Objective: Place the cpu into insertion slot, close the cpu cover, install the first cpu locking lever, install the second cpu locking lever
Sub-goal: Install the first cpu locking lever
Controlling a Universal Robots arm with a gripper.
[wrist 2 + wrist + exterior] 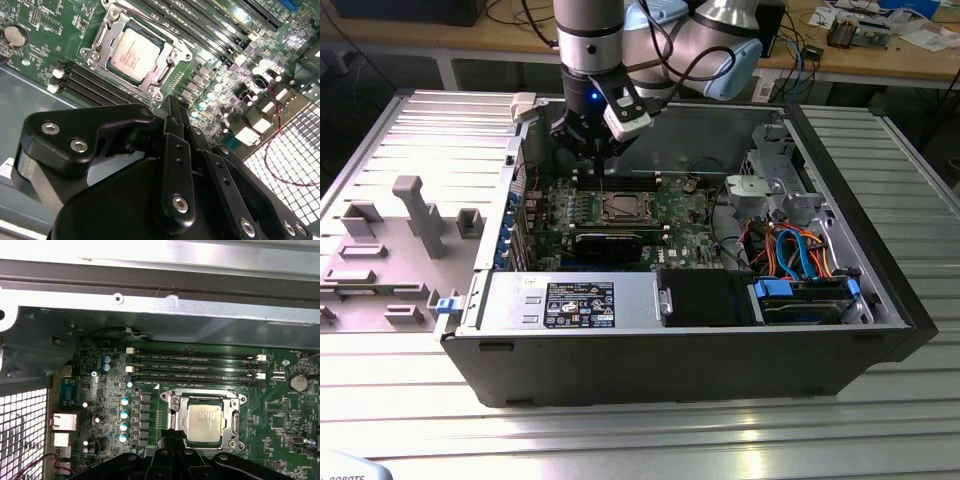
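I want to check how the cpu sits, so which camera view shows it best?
The second wrist view: the cpu appears largest there, its whole grey top uncovered. The first wrist view shows it whole too, but smaller. The exterior view shows it as a tiny grey square.

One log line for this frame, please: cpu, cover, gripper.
cpu seated in insertion slot | cpu cover down around it | gripper shut, empty, raised near the slot
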